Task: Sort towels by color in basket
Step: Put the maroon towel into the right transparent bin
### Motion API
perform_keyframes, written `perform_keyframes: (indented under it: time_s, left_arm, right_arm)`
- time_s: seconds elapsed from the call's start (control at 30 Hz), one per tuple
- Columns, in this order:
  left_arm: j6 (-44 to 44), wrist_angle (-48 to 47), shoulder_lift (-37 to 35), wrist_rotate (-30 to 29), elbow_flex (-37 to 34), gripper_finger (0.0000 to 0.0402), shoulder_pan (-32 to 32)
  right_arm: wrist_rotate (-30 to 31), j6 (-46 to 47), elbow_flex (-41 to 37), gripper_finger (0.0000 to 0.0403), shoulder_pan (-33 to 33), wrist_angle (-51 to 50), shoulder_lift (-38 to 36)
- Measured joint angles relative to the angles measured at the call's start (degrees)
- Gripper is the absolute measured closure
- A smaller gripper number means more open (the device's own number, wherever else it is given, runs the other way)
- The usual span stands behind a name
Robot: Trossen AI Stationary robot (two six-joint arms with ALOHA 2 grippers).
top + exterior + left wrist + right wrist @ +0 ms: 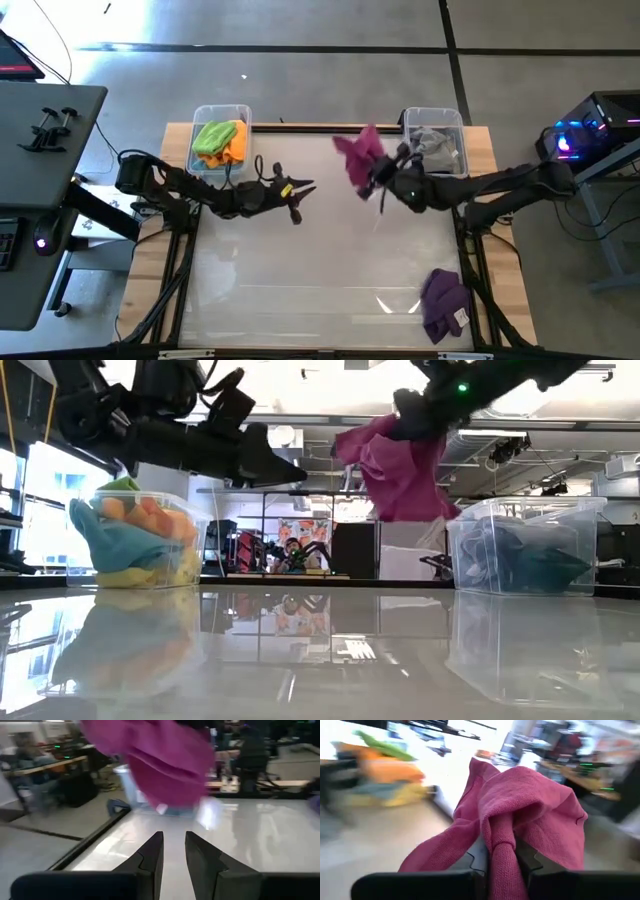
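My right gripper [385,178] [501,854] is shut on a magenta towel [358,152] [400,470] and hangs over the table's far middle, left of the right clear bin [436,140]. That bin holds a grey towel [432,143]. The left clear bin [220,140] [140,540] holds lime green, orange, light blue and yellow towels. A purple towel [445,300] lies flat on the table near the right front corner. My left gripper [297,192] [173,852] hovers open and empty in front of the left bin. My right gripper pinches a gathered, bunched fold [501,837] of the magenta towel between its two fingers, several layers together. The towel is lifted clear of the table, and in the low view its loose folds [405,490] hang slack below the fingers.
The two bins stand at the table's far edge, one at each side. The glossy table top [320,270] lies between the arms. A desk with clamps stands off the table's left side and lit equipment off its right.
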Motion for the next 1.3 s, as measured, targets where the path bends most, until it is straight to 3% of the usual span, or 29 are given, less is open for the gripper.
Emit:
perform_keyframes:
  time_s: [0.1,0.2,0.4,0.53,0.67,0.93,1.3]
  left_arm:
    - [-0.33,-0.87,0.0,4.16,0.01,0.0335,0.3]
    - [-0.33,-2.78,0.02,7.86,0.03,0.0335,0.15]
    - [-1.37,-5.56,0.02,8.46,0.01,0.0335,-0.25]
    - [-1.5,-5.47,0.02,8.44,0.03,0.0335,-0.25]
    - [-4.82,-4.36,0.02,9.75,0.03,0.0335,-0.61]
    - [-7.32,-5.06,0.02,11.46,0.02,0.0335,-4.17]
    - [-4.74,-4.37,0.02,10.9,0.03,0.0335,-10.42]
  right_arm:
    - [7.29,-3.72,5.03,0.0372,-1.39,-4.27,-0.02]
    - [11.49,-4.14,11.48,0.0372,-2.86,-16.22,-0.61]
    - [10.59,11.7,25.77,0.0372,-11.02,-56.01,-0.83]
    - [10.06,20.34,29.65,0.0373,-19.13,-71.68,-0.83]
    - [8.32,20.8,28.04,0.0373,-26.38,-75.18,-0.85]
    - [-2.32,21.72,19.68,0.0373,-35.75,-74.8,-0.81]
    - [-16.96,18.56,7.53,0.0364,-43.2,-61.21,-0.85]
